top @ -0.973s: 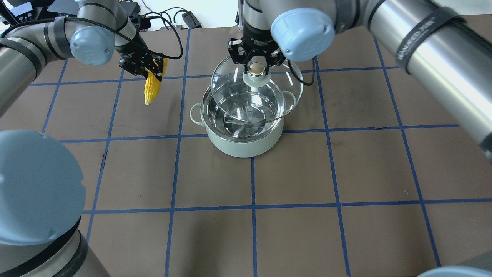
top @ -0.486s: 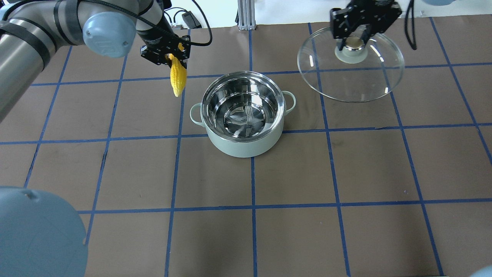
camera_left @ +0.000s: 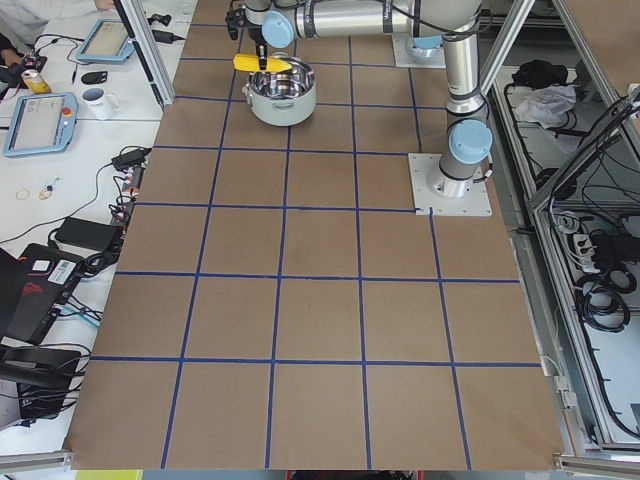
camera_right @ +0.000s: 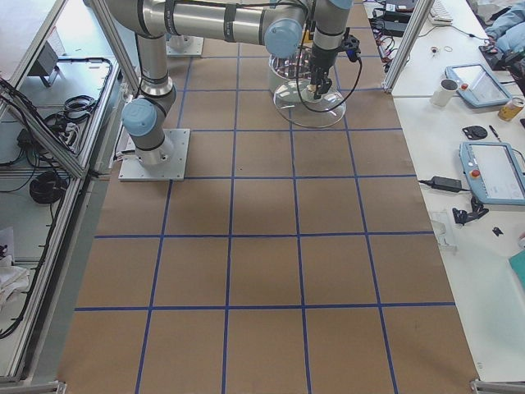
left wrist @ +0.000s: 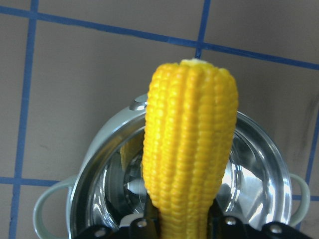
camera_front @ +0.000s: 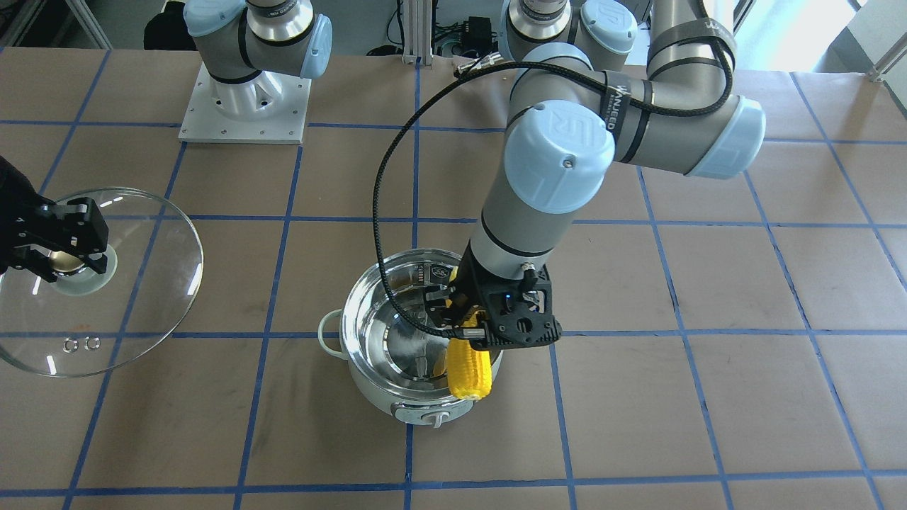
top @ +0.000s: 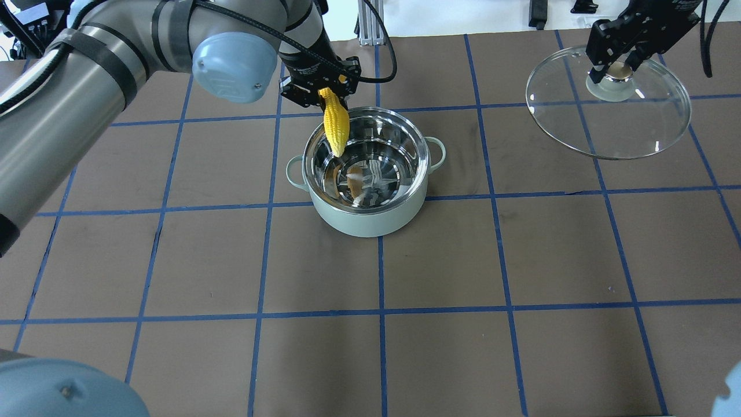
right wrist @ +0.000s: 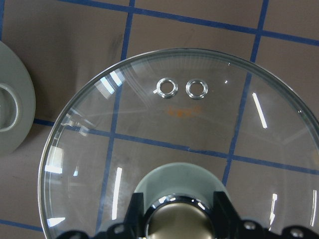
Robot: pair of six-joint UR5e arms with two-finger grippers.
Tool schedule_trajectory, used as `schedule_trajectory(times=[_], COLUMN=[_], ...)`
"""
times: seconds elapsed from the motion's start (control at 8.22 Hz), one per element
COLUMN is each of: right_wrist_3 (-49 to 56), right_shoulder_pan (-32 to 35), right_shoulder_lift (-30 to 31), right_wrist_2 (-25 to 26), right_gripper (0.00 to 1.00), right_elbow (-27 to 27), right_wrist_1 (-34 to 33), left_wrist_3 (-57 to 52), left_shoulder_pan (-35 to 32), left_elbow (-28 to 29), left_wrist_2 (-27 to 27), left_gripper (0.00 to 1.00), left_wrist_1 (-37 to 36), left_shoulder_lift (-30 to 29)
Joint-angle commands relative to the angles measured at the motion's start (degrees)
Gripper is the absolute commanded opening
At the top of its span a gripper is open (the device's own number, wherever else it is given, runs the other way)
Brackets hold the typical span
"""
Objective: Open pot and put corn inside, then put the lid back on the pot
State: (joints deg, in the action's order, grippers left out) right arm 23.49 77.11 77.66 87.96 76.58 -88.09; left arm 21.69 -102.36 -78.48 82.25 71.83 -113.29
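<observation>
The pale mint-green pot [top: 367, 223] stands open mid-table, its steel inside bare; it also shows in the front view [camera_front: 425, 414] and the left wrist view [left wrist: 97, 167]. My left gripper [top: 323, 88] is shut on the middle of the yellow corn [top: 337, 126]. The corn is held roughly level over the pot's far-left rim, also in the front view [camera_front: 469, 368] and the left wrist view [left wrist: 189, 144]. My right gripper [top: 618, 65] is shut on the knob of the glass lid [top: 613, 124]. It holds the lid in the air to the right of the pot, also in the front view [camera_front: 134, 297] and the right wrist view [right wrist: 179, 124].
Brown table [top: 440, 278] with a blue tape grid. The pot's green side with a loop handle shows at the left edge of the right wrist view [right wrist: 12, 112]. The arm bases [camera_front: 244, 106] stand on the robot's side. Cables and desks lie beyond the table edges.
My left gripper has carried the corn rightwards from beside the pot to over its rim. My right gripper has moved the lid further right, away from the pot.
</observation>
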Motion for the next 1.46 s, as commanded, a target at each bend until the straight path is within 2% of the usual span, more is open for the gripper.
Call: schedule_trajectory(times=[0.0,0.49,1.09,1.22,1.34], right_wrist_3=[1.39,1.39,0.51,0.07,-0.80], right_shoulder_pan=[-0.99,-0.99,-0.55,-0.47,-0.38], right_shoulder_lift=[0.21,0.30,0.39,0.39,0.39], right_wrist_2=[0.11,-0.33,-0.42,-0.42,-0.42], right_gripper=[0.12,0.12,0.11,0.11,0.11], right_elbow=[1.20,1.82,1.91,1.91,1.91], right_wrist_1=[-0.15,-0.15,-0.15,-0.15,0.03], left_wrist_3=[1.69,1.96,3.98,4.07,4.15], left_shoulder_pan=[-2.67,-2.84,-3.02,-3.02,-3.02], left_elbow=[-0.45,-7.82,-7.57,-7.66,-7.66], left_wrist_2=[-3.57,-3.41,-3.41,-3.41,-3.50], left_gripper=[0.00,0.00,0.00,0.08,0.43], left_wrist_1=[0.24,-0.02,-2.65,-3.88,-3.98], left_shoulder_lift=[-0.79,-1.49,-3.95,-4.74,-5.10])
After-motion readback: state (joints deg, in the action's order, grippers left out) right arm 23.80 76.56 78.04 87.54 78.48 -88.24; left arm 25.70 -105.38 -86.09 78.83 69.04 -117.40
